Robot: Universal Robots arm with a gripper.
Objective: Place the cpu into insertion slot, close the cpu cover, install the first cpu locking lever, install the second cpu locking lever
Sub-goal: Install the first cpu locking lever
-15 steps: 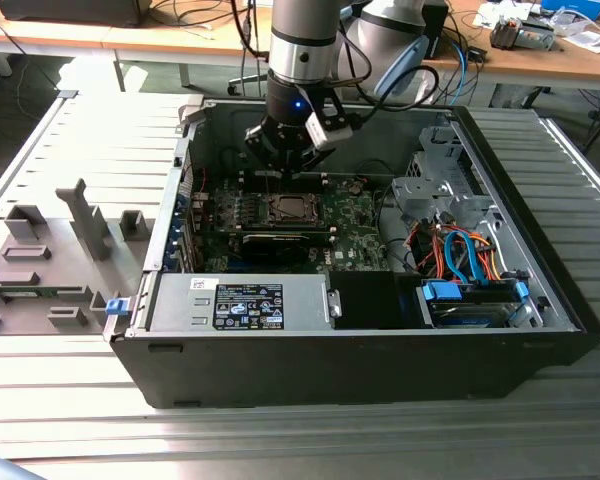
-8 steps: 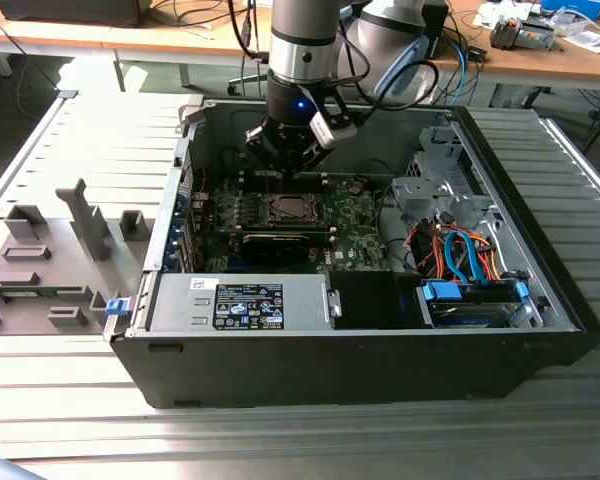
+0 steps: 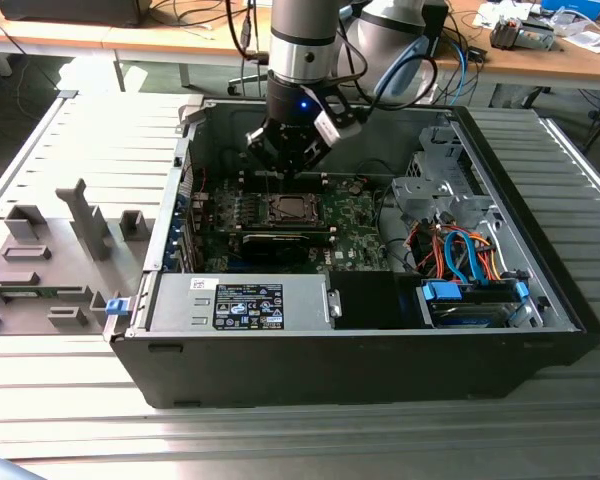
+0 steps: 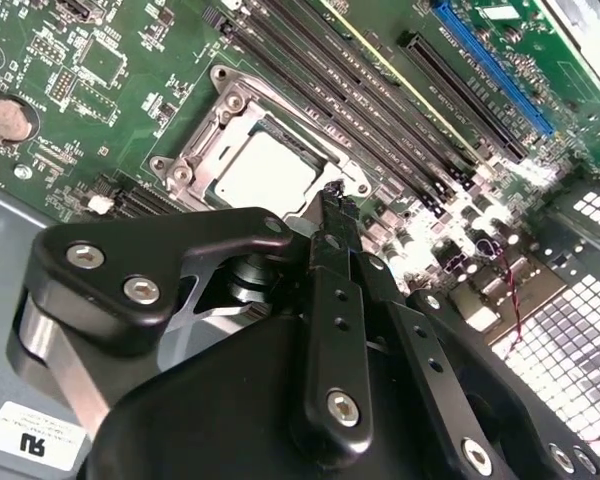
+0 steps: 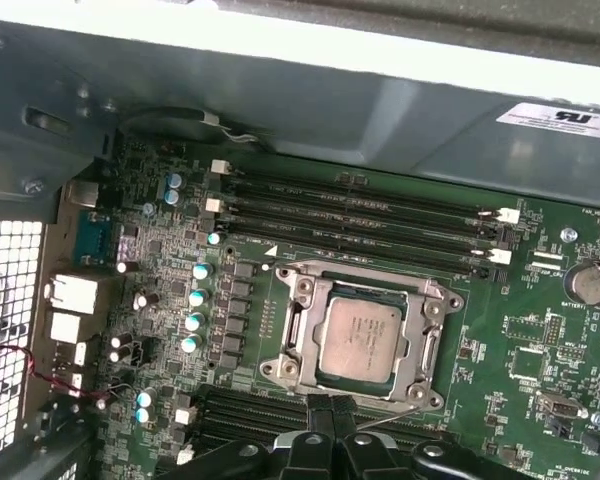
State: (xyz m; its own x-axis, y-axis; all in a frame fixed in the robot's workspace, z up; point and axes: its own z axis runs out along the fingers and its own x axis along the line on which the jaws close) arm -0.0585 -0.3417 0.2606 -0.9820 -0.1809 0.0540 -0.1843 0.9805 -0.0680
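I hold the gripper point(image 5: 332, 412), fingers pressed together, low over the green motherboard point(image 5: 540, 350). Just beyond its tips the cpu point(image 5: 362, 333) lies seated in the insertion slot point(image 5: 355, 293), the cpu cover point(image 5: 427, 345) flat around it.

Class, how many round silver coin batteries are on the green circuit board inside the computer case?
1. The round silver coin battery sits on the green circuit board, apart from the cpu framed by its silver cpu cover. The black gripper may hide others.
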